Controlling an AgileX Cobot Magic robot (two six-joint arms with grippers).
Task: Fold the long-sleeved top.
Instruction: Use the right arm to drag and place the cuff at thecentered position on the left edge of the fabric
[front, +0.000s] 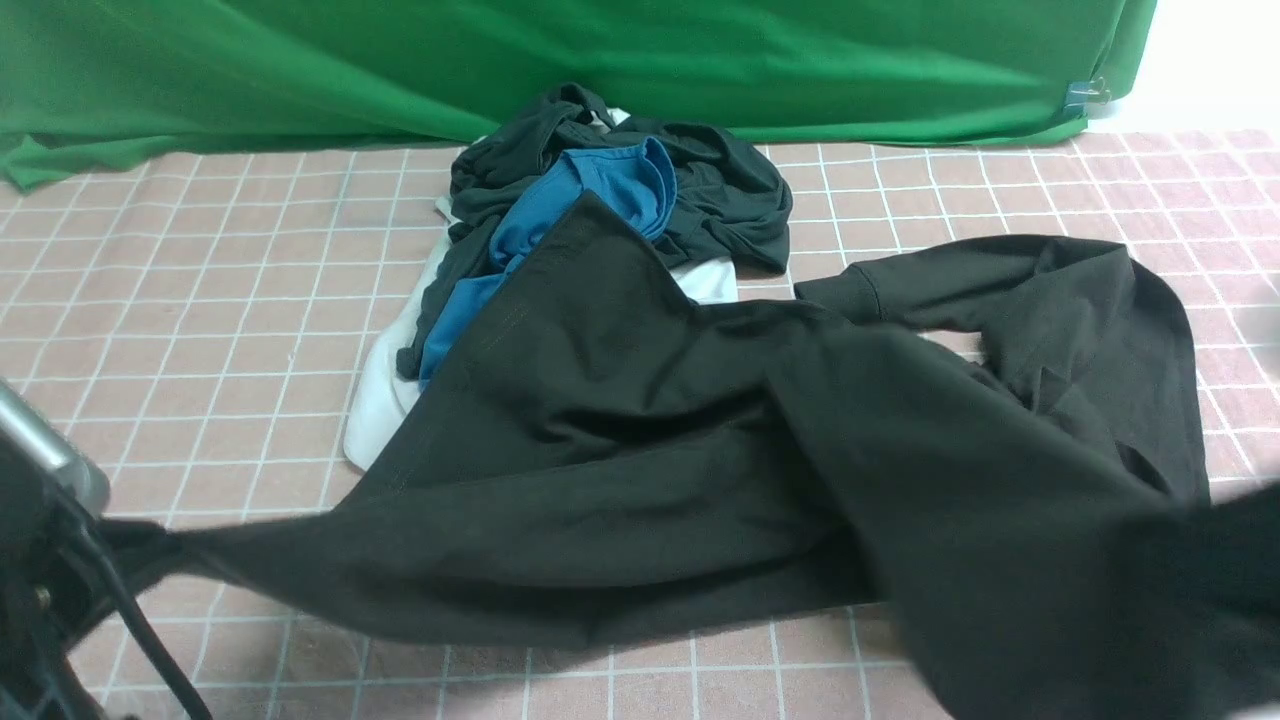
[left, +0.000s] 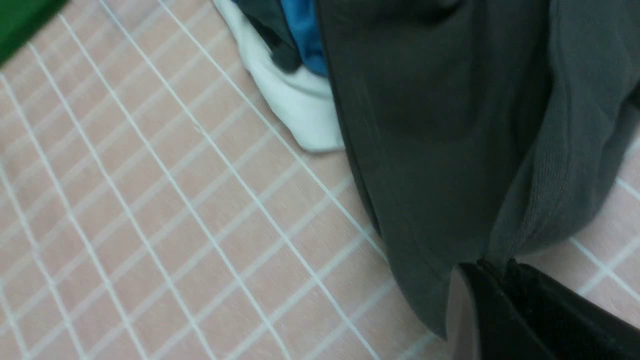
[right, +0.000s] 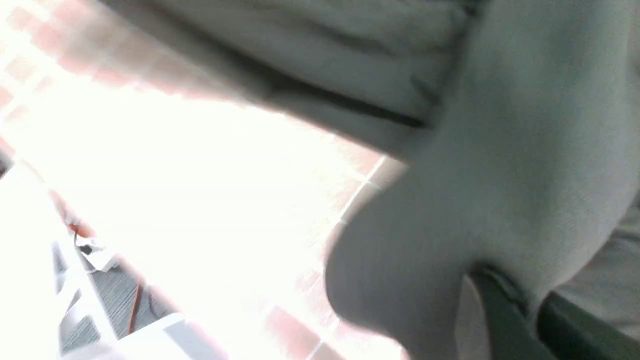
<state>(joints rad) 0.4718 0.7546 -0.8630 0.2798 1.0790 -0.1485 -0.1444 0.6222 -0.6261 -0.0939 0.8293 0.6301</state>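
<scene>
Clamping the top (front: 640, 450) — left gripper (left: 487, 266), right gripper (right: 525, 296)

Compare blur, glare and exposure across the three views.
Front view: evenly lit and sharp, except the long-sleeved top smears into blur at lower right. Left wrist view: even light, mild blur. Right wrist view: white glare washes out the table; top looks pale.

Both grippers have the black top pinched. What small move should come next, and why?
Probably draw the long-sleeved top toward the robot. The left gripper and right gripper each pinch it, but its far corner lies over the blue T-shirt and white garment, so it cannot spread flat.
</scene>
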